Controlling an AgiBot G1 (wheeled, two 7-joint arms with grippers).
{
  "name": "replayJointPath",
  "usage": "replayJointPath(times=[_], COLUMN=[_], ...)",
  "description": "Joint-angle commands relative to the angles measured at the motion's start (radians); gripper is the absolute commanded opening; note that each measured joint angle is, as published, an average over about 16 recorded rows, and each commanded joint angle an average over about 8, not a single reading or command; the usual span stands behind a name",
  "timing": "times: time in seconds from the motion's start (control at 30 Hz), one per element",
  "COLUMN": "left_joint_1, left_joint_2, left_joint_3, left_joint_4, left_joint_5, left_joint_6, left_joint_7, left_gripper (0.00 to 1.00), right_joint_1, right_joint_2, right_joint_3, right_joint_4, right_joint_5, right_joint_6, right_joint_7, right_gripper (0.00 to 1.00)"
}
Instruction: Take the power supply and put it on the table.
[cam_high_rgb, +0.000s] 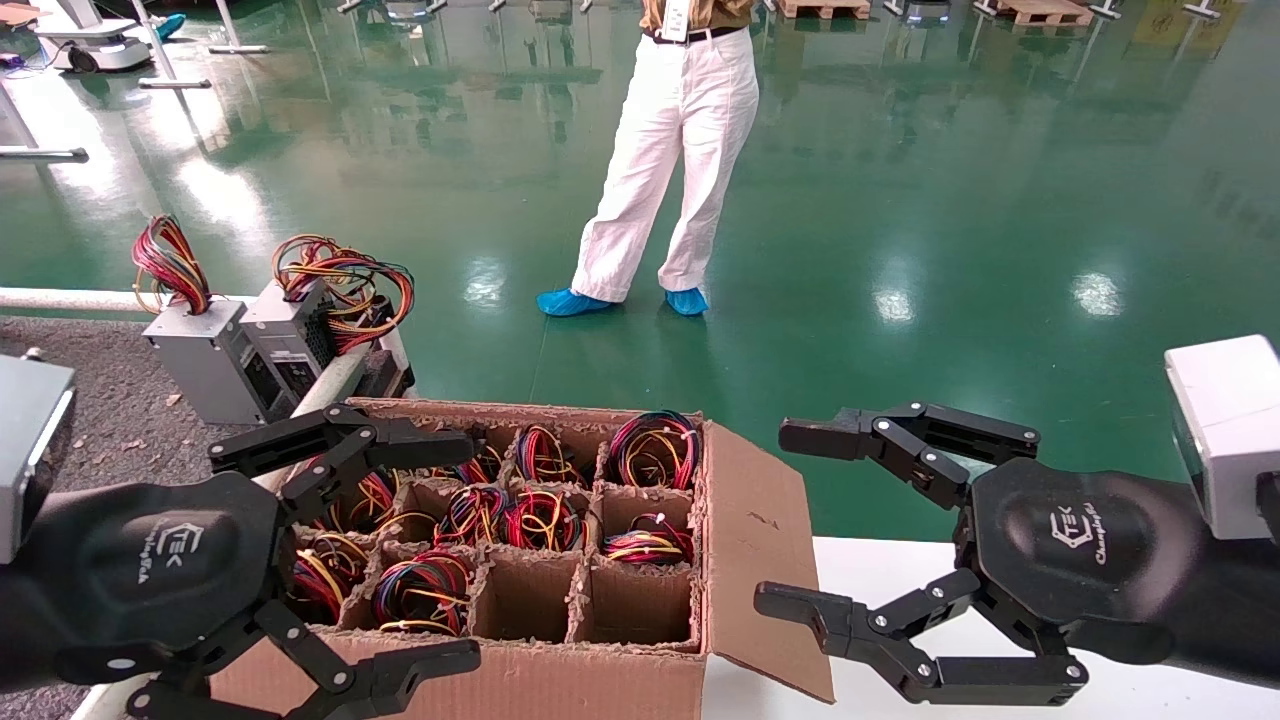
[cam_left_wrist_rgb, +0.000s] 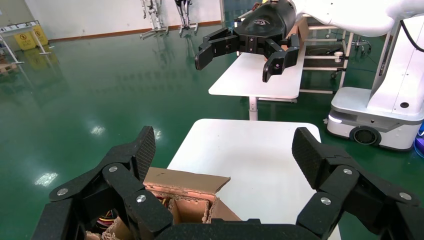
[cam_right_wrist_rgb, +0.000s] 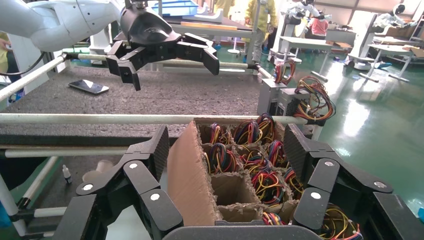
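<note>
Grippers, left and right, are hovering spread open beside the cardboard box (nothing gripped); power supplies are waiting inside.

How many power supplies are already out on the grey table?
2: one power supply and a second stand side by side at the table's far corner, wires up. Others sit in the box.

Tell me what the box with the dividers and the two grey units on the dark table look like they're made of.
The box looks like plain brown corrugated cardboard, matte, with frayed, fuzzy divider edges. The two power supplies look like bare grey sheet metal with a dull sheen and crisp folded corners. The table seems a rough, speckled fibrous mat, though that is uncertain.
</note>
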Motion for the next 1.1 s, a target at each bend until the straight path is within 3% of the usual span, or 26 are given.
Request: replayJointPath(times=[0.03,0.7,1.1], left_joint_1=[0.000,0.004,0.029], left_joint_2=[0.000,-0.001,-0.036], left_joint_3=[0.000,0.002,0.047], left_joint_4=[0.000,0.009,0.040], left_joint_5=[0.000,0.008,0.127], left_joint_6=[0.000,-0.017,-0.139], left_joint_7=[0.000,-0.007,-0.112], left_gripper=[1.00,1.00,1.00], right_joint_1=[0.000,0.000,0.000], right_joint_2=[0.000,0.000,0.000], right_joint_3=[0.000,0.000,0.000], right_joint_4=[0.000,0.000,0.000], right_joint_5=[0.000,0.000,0.000], right_joint_6=[0.000,0.000,0.000], right_joint_7=[0.000,0.000,0.000], right_gripper=[0.00,0.00,0.00])
